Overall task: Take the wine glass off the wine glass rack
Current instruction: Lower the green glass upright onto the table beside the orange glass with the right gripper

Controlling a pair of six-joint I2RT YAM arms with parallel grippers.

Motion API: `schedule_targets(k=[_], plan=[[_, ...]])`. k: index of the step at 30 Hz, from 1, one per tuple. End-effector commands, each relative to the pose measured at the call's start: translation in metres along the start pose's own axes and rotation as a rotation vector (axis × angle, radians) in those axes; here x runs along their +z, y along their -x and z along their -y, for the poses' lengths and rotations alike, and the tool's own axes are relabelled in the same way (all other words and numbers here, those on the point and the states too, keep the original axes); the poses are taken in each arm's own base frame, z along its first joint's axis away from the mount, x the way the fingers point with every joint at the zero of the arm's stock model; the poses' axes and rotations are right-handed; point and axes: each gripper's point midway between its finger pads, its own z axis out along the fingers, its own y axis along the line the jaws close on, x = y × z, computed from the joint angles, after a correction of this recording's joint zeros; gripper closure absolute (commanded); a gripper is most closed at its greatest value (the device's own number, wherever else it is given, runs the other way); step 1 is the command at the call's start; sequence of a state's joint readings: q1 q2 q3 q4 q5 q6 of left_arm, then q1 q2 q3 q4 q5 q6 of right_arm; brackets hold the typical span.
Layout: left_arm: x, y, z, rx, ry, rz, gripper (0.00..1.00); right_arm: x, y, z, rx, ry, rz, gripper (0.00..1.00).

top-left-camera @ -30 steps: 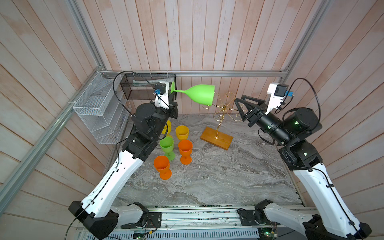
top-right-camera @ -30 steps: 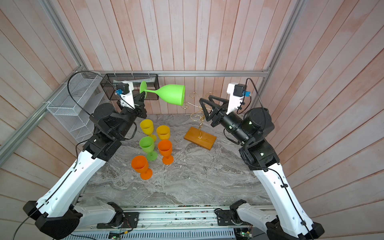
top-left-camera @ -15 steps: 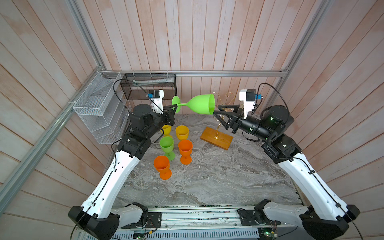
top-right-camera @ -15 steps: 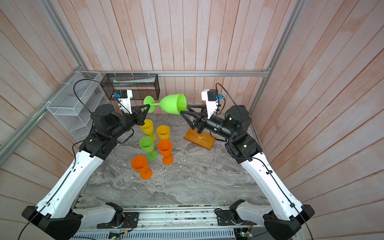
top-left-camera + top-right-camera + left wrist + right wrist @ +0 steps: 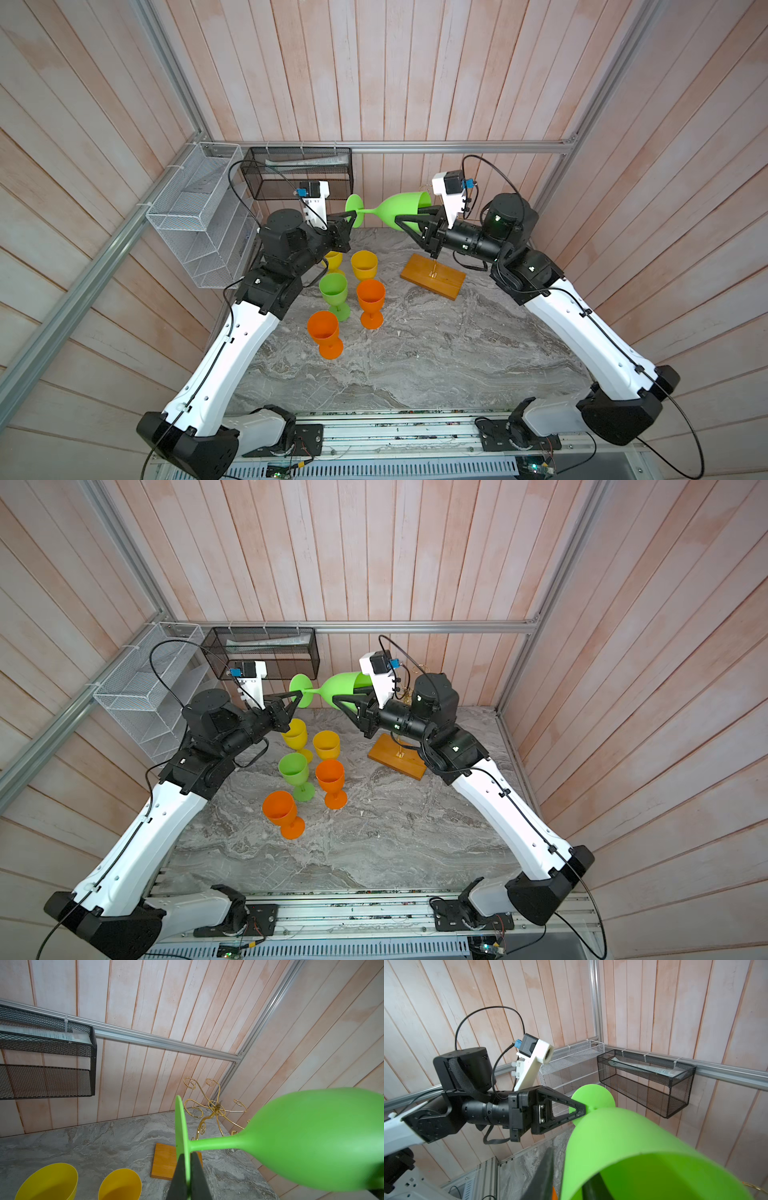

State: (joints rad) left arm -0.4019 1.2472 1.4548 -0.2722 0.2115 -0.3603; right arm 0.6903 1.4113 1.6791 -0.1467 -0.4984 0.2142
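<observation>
**Asker:** Where's the glass, seen from above?

**Me:** In both top views the lime-green plastic wine glass (image 5: pixel 401 205) (image 5: pixel 338 688) lies on its side in the air above the grey marbled counter (image 5: pixel 415 353) (image 5: pixel 395 841). My left tool (image 5: pixel 353 215) (image 5: pixel 297 696) is clamped on its round foot, and my right tool (image 5: pixel 405 220) (image 5: pixel 343 701) is at the bowl's mouth. The gold wire wine glass rack (image 5: pixel 444 279) (image 5: pixel 401 761) stands on its orange-brown wooden base near my right arm. Five small plastic goblets (image 5: pixel 334 286) (image 5: pixel 293 766), yellow, green and orange, stand upright near my left arm.

**Asker:** And from your left wrist?

**Me:** My left tool (image 5: pixel 188 1157) pinches the foot's edge between both fingers, and the stem runs sideways to the bowl of the glass (image 5: pixel 311 1138). The rack (image 5: pixel 163 1159) stands on the counter behind, its curled arms apart from the glass.

**Asker:** From the right wrist?

**Me:** My right tool (image 5: pixel 569 1182) is closing on the wall of the glass (image 5: pixel 623 1136), one finger outside and one inside the rim. Past the foot I see my left tool (image 5: pixel 581 1109) gripping it. A black mesh basket (image 5: pixel 633 1093) hangs on the plank wall behind.
</observation>
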Motion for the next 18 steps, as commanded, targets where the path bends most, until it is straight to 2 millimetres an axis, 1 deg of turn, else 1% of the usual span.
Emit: schedule_targets(k=[1, 2, 4, 5, 6, 8, 13, 15, 18], plan=[[-0.005, 0.004, 0.003, 0.001, -0.016, 0.016, 1.0, 0.005, -0.002, 0.0, -0.01, -0.022, -0.027, 1.0], [-0.006, 0.005, 0.003, 0.005, -0.01, 0.017, 0.97, 0.005, -0.003, 0.0, -0.011, -0.034, -0.032, 1.0], [-0.009, 0.004, -0.001, 0.011, 0.014, 0.015, 0.83, 0.002, -0.005, -0.001, -0.016, -0.058, -0.049, 1.0], [-0.011, 0.006, -0.003, 0.017, 0.03, 0.017, 0.77, 0.001, -0.007, -0.005, -0.025, -0.066, -0.059, 1.0], [-0.014, 0.005, -0.005, 0.02, 0.043, 0.012, 0.69, -0.002, -0.009, -0.006, -0.033, -0.082, -0.067, 1.0], [-0.02, 0.003, -0.01, 0.04, 0.078, 0.007, 0.48, -0.007, -0.016, -0.013, -0.046, -0.106, -0.093, 1.0], [-0.035, -0.007, -0.035, 0.076, 0.225, -0.028, 0.11, -0.021, -0.034, -0.029, -0.06, -0.144, -0.146, 1.0], [-0.041, -0.011, -0.041, 0.093, 0.268, -0.048, 0.01, -0.028, -0.041, -0.034, -0.069, -0.156, -0.169, 1.0], [-0.054, -0.012, -0.051, 0.118, 0.335, -0.058, 0.0, -0.038, -0.055, -0.042, -0.081, -0.157, -0.214, 1.0]])
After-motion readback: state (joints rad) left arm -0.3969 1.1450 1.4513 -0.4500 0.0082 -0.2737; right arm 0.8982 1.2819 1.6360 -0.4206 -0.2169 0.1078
